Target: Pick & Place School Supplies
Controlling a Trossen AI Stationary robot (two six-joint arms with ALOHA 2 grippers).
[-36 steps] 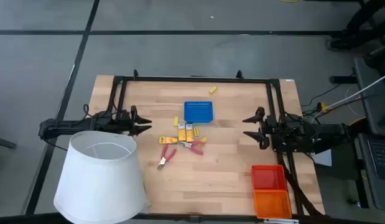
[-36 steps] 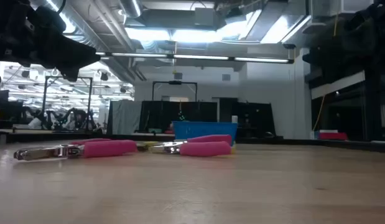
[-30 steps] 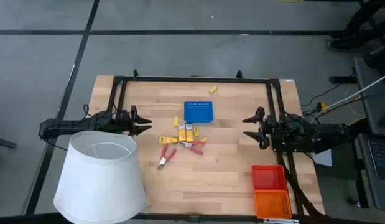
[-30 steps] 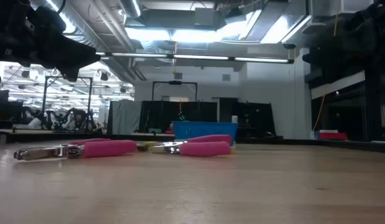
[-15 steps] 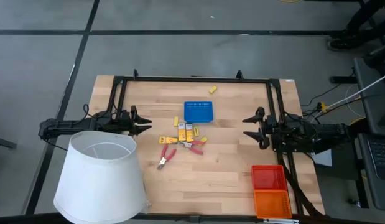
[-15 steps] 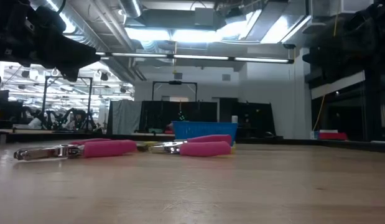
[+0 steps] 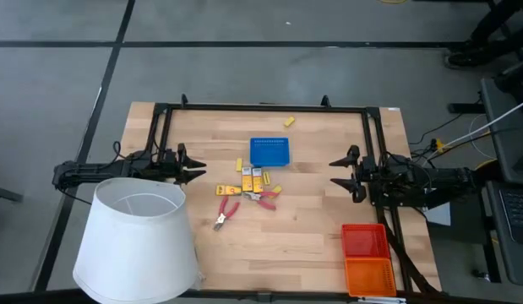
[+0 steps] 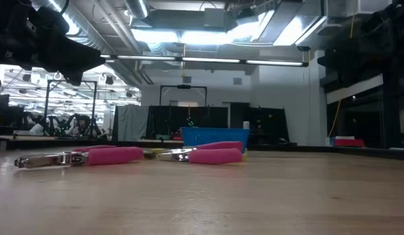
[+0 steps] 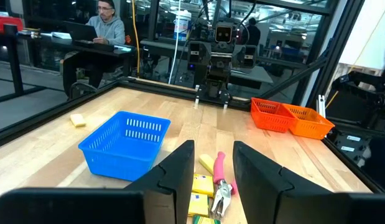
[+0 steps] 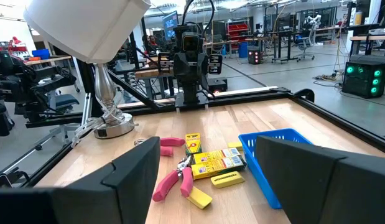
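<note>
Nothing has shifted since a second ago; both arms sit parked as before. From above I see the left gripper (image 7: 197,170) at the table's left edge, jaws a narrow gap apart and holding nothing, and the right gripper (image 7: 335,172) opposite it, jaws spread wide and empty.

Between them lie the school supplies: two red-handled pliers (image 7: 226,214) and (image 7: 263,198), three labelled yellow packs (image 7: 256,178) side by side just below the blue tray (image 7: 270,151), and several small yellow blocks I cannot count exactly. One lone block (image 7: 289,122) sits near the far edge.

My right wrist view shows the lampshade's (image 10: 86,28) metal stand, hidden from above. The overhead and left wrist views show the red tray (image 7: 363,240) beside the orange tray (image 7: 368,276), one of each.
</note>
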